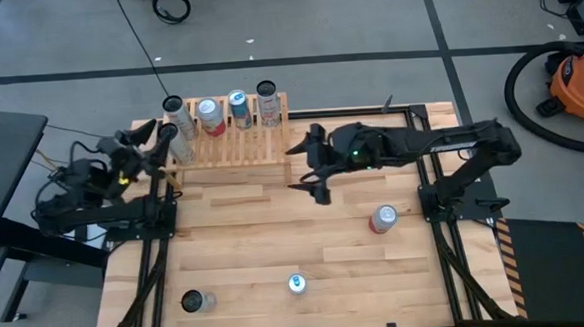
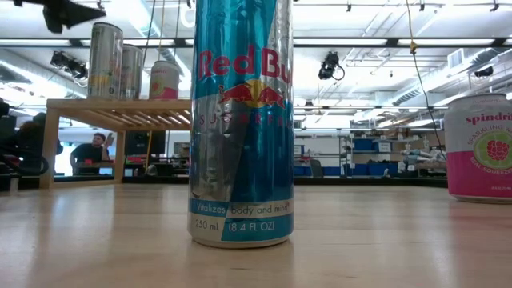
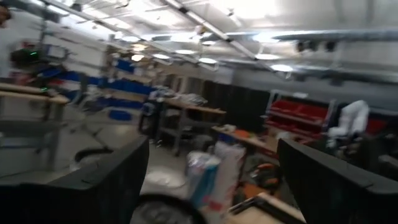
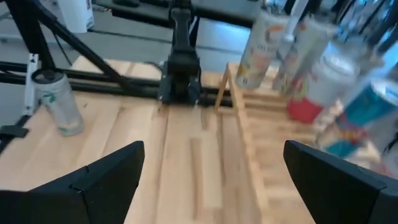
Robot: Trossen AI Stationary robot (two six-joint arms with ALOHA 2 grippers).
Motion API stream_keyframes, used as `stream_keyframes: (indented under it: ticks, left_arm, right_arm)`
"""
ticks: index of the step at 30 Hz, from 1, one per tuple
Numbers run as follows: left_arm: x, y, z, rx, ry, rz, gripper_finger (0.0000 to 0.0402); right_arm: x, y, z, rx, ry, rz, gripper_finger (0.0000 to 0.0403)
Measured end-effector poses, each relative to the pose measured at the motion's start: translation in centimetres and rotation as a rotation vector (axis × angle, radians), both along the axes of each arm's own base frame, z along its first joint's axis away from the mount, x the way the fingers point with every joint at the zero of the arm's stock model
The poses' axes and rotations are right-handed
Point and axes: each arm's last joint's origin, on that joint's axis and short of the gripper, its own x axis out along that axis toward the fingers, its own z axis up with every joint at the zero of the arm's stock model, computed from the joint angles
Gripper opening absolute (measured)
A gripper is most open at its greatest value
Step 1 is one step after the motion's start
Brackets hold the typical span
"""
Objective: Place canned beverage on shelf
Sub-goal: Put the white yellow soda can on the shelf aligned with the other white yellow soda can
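Honestly, these cans should be easy enough: rigid thin metal, smooth and a bit slippery, likely to dent if squeezed hard, so I'd grab mid-body across the round side and keep it upright. The blue-and-silver can [image 1: 296, 282] stands near the front of the bench [image 1: 256, 235], the pink can [image 1: 382, 219] sits over to the right, both well apart from any jaws. The right gripper [image 1: 307, 168] hangs just beside the shelf [image 1: 233, 142] end, jaws wide and holding nothing. The left gripper [image 1: 159, 140] is at the shelf's left end, jaws also spread, beside a silver can [image 1: 180, 147].
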Motion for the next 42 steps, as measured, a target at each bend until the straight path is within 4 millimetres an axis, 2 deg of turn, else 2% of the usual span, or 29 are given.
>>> stream_keyframes:
  ticks: [7, 16, 25, 29, 34, 38, 42]
  left_arm:
    - [-1.0, -0.4, 1.6, 0.096, 0.020, -0.108, 0.0357]
    - [-0.9, -0.6, 1.5, 0.119, 0.046, -0.175, 0.0357]
    - [-0.8, -0.6, 1.5, 0.101, 0.034, -0.183, 0.0357]
    - [-0.8, -0.6, 1.4, 0.067, 0.011, -0.198, 0.0357]
    - [-0.8, -0.6, 1.4, 0.067, 0.012, -0.198, 0.0357]
    - [-0.8, -0.6, 1.4, 0.066, 0.015, -0.198, 0.0357]
    - [-0.7, -0.6, 1.0, 0.056, 0.051, -0.200, 0.0357]
  right_arm:
    - [3.9, -1.2, -1.6, -0.116, -0.120, 0.035, 0.0395]
    - [9.1, -4.2, -5.5, -0.106, -0.298, -0.014, 0.0395]
    - [11.9, -5.7, -8.7, -0.116, -0.449, -0.026, 0.0395]
    - [13.3, -6.7, -8.8, -0.038, -0.473, 0.020, 0.0395]
    - [15.4, -7.9, -8.8, -0.032, -0.499, 0.033, 0.0395]
    - [16.8, -8.1, -8.3, -0.037, -0.542, 0.055, 0.0395]
    - [18.8, -8.2, -8.9, -0.034, -0.551, 0.105, 0.0395]
